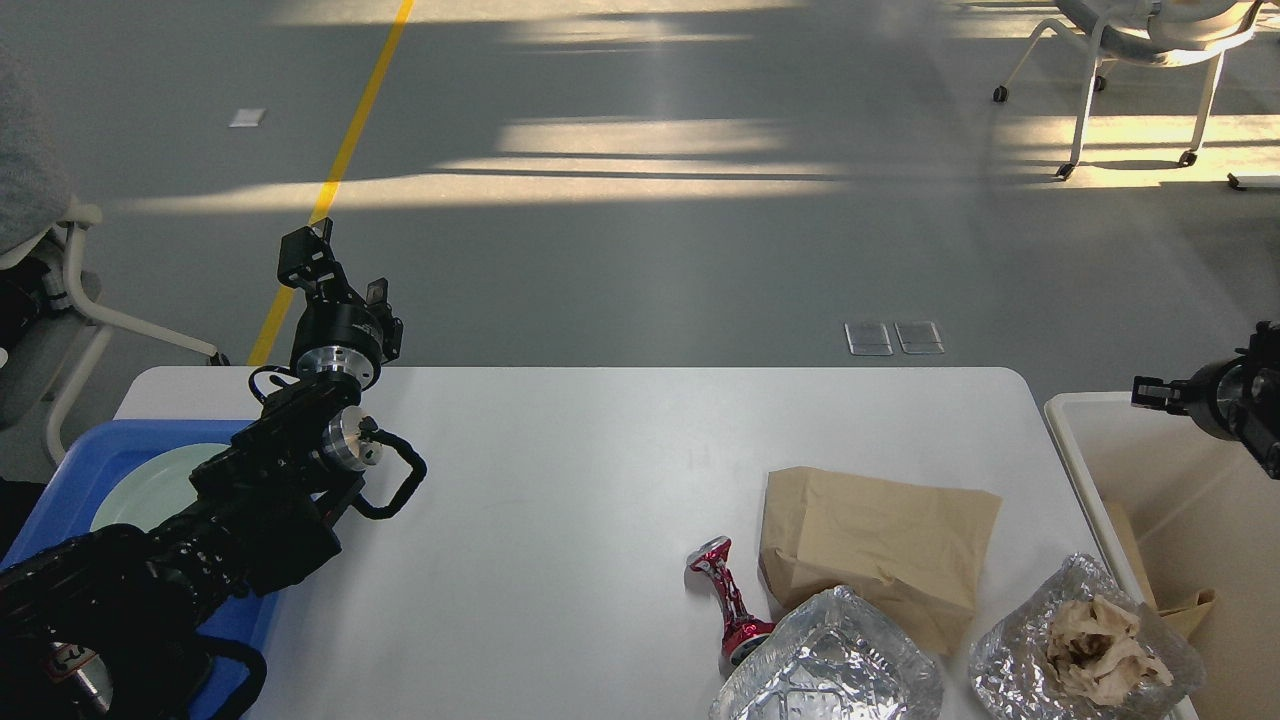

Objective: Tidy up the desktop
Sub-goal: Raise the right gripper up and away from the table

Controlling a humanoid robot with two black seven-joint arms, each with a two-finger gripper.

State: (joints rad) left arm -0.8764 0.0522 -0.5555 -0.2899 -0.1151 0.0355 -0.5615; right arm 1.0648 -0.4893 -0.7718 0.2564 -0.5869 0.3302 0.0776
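The white desktop (560, 500) fills the lower half of the head view. On its front right lie a brown paper bag (880, 545), a crushed red can (730, 600), an empty foil container (830, 670) and a foil container (1085, 645) holding crumpled paper. My left gripper (338, 270) hangs over the table's far left edge, fingers apart, nothing between them. My right gripper (1150, 392) pokes in at the right edge above the bin; it is small and dark, and its fingers cannot be told apart.
A white rectangular bin (1070, 450) stands against the table's right side with brown paper inside. A blue tray (60, 465) with a pale green plate (150, 490) sits at the left, partly under my left arm. Chairs stand at the far right (1150, 40) and left (70, 290).
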